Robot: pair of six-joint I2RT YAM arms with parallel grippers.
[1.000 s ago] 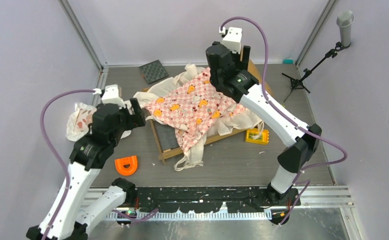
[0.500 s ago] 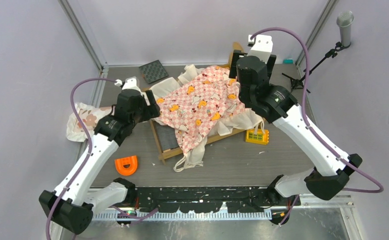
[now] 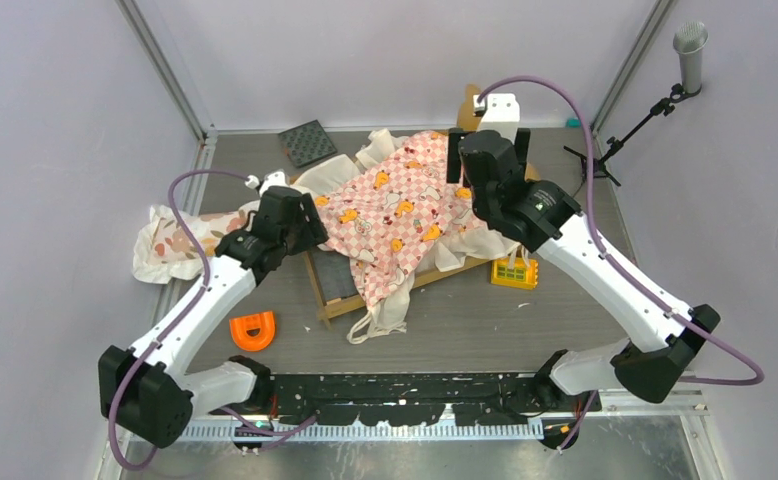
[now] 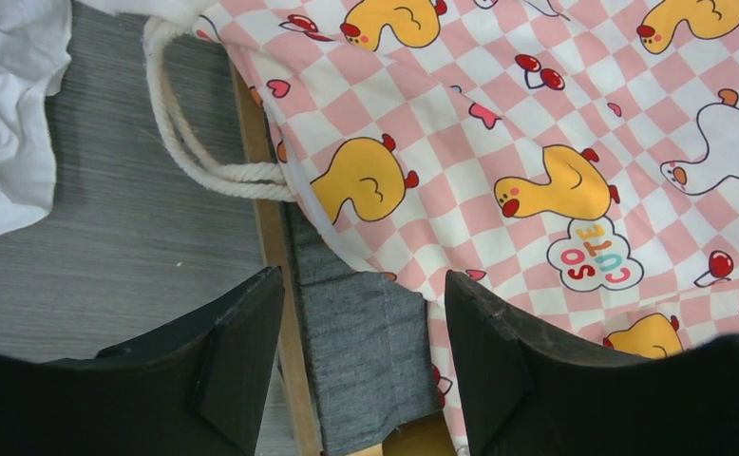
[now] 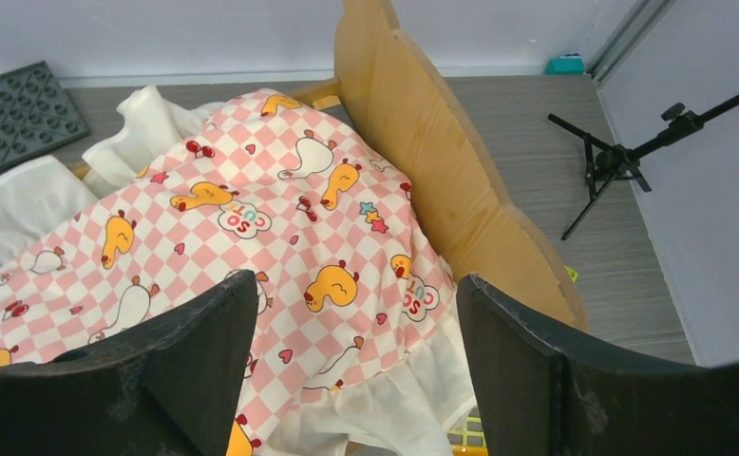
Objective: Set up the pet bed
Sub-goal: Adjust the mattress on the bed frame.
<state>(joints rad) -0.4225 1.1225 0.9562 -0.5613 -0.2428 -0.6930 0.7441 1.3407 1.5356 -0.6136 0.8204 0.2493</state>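
The pet bed [image 3: 365, 300] lies at mid-table, its tan frame and grey mattress [image 3: 337, 280] mostly covered by the pink-checkered ruffled sheet [image 3: 395, 215]. The wavy headboard [image 5: 442, 161] stands at the far right end. My left gripper [image 3: 310, 225] is open and empty, hovering over the bed's left rail [image 4: 275, 285] and the bare mattress corner [image 4: 361, 351]. In the left wrist view, the left gripper [image 4: 361, 380] touches nothing. My right gripper [image 5: 356, 380] is open and empty above the sheet [image 5: 252, 228], beside the headboard. The floral pillow [image 3: 170, 240] lies at the far left.
A rope loop [image 4: 185, 152] hangs off the sheet by the left rail. An orange piece [image 3: 252, 329] lies front left, and a yellow basket [image 3: 514, 271] sits right of the bed. A grey studded plate [image 3: 307, 142] lies at the back, and a microphone stand [image 3: 605, 150] stands back right.
My left arm has reached right and forward, from beside the pillow to the bed's left corner. My right arm has drawn back a little. Both grippers stay open.
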